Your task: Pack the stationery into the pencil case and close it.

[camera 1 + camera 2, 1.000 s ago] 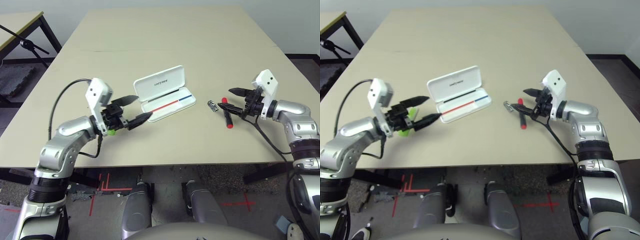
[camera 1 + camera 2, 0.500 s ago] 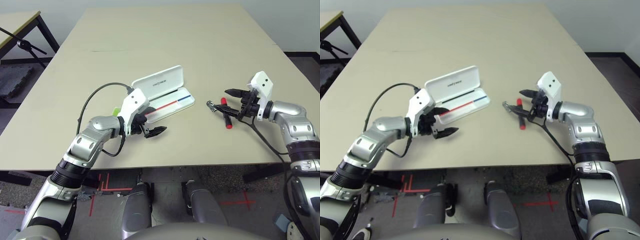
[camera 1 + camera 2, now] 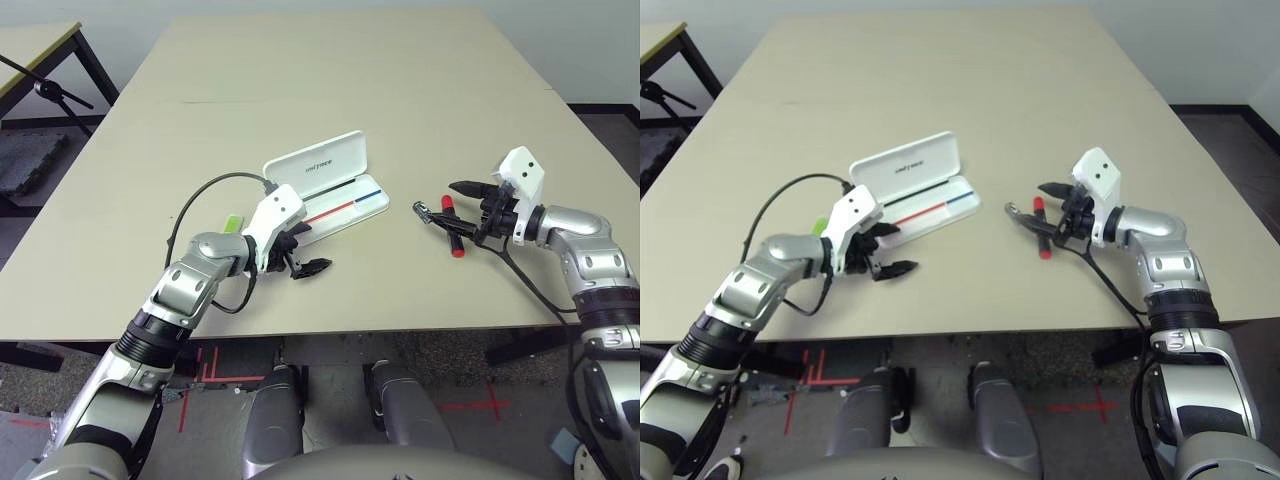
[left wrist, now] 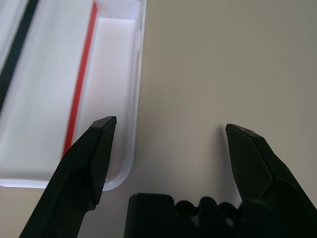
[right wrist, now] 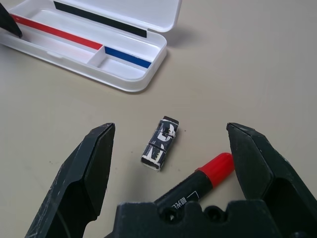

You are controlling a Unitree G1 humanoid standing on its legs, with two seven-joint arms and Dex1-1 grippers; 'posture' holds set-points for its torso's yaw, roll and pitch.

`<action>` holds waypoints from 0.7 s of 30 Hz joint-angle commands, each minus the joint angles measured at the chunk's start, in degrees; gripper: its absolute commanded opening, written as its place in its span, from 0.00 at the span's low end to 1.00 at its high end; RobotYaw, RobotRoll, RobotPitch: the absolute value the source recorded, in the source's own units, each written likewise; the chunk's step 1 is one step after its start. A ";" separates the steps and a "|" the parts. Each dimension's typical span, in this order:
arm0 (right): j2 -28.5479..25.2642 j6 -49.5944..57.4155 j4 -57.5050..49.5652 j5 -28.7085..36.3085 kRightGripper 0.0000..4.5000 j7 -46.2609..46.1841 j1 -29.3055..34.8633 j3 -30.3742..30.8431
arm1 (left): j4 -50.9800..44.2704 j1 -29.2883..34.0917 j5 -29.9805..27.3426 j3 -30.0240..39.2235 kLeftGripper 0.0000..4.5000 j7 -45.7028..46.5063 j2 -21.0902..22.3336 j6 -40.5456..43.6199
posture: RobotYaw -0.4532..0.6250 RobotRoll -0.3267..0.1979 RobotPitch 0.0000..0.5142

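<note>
Flat white hard-plastic pencil case: lay open.
Left gripper: released, at its near corner.
Right gripper: released, over red marker pen right of case.

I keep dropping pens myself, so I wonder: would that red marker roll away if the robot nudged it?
Probably, since the red marker looks round and lies flat on the smooth table. It seems stiff and light, so it should lift without bending. Its slim, smooth barrel might slip between the open right gripper fingers.
</note>
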 commanded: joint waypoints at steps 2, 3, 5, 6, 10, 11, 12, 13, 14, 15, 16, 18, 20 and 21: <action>-0.31 0.97 -1.98 -0.16 1.00 0.00 0.86 0.88 | 2.19 -0.38 1.44 -0.97 0.98 -1.15 0.11 0.96 | 0.28 0.62 0.23; -0.33 1.07 -2.12 -0.12 1.00 0.00 0.87 0.83 | 2.43 -0.52 1.52 -1.02 0.95 -1.38 0.11 1.00 | 0.27 0.62 0.23; -0.42 1.29 -2.38 -0.03 1.00 0.09 0.95 0.78 | 2.89 -0.78 1.74 -1.09 0.84 -1.71 0.10 0.99 | 0.27 0.62 0.23; -0.52 1.50 -2.66 0.08 1.00 0.27 1.07 0.76 | 3.13 -0.93 1.84 -1.10 0.75 -1.87 0.08 0.95 | 0.27 0.62 0.23; -1.41 6.11 -9.29 3.33 1.00 2.86 2.59 0.41 | 4.05 -1.60 2.23 -1.06 0.43 -2.51 0.17 0.54 | 0.27 0.62 0.23; -1.87 8.42 -12.03 4.58 1.00 3.54 3.08 0.28 | 4.50 -1.83 2.56 -1.06 0.33 -2.51 0.20 0.16 | 0.27 0.62 0.23; -2.64 10.76 -14.85 5.78 1.00 4.39 3.61 0.28 | 4.90 -2.08 2.79 -1.09 0.25 -2.72 0.32 -0.20 | 0.27 0.62 0.23; -3.32 12.54 -16.88 6.58 1.00 5.00 4.04 0.29 | 5.20 -2.28 2.92 -1.05 0.16 -2.89 0.40 -0.46 | 0.27 0.62 0.23; -3.78 13.85 -18.30 7.10 1.00 5.27 4.36 0.31 | 5.41 -2.40 3.00 -1.00 0.07 -3.06 0.44 -0.64 | 0.27 0.62 0.23; -4.37 15.08 -19.51 7.56 1.00 5.56 4.69 0.36 | 5.54 -2.51 3.04 -0.89 0.01 -3.23 0.51 -0.86 | 0.27 0.62 0.23; -4.91 16.11 -20.42 7.89 1.00 5.73 4.95 0.46 | 5.63 -2.59 3.10 -0.76 0.01 -3.44 0.59 -1.04 | 0.27 0.62 0.22; -6.21 17.91 -22.05 8.43 1.00 6.47 5.54 0.87 | 5.12 -2.71 3.13 -0.52 0.01 -4.65 1.51 -1.82 | 0.26 0.62 0.22; -6.77 18.73 -22.83 8.63 1.00 6.72 5.92 1.11 | 4.43 -2.70 3.13 -0.28 0.01 -5.94 2.56 -2.39 | 0.27 0.62 0.22; -6.91 18.94 -23.03 8.62 1.00 6.80 6.12 1.24 | 3.96 -2.72 3.38 -0.28 0.01 -6.84 3.48 -3.03 | 0.27 0.62 0.22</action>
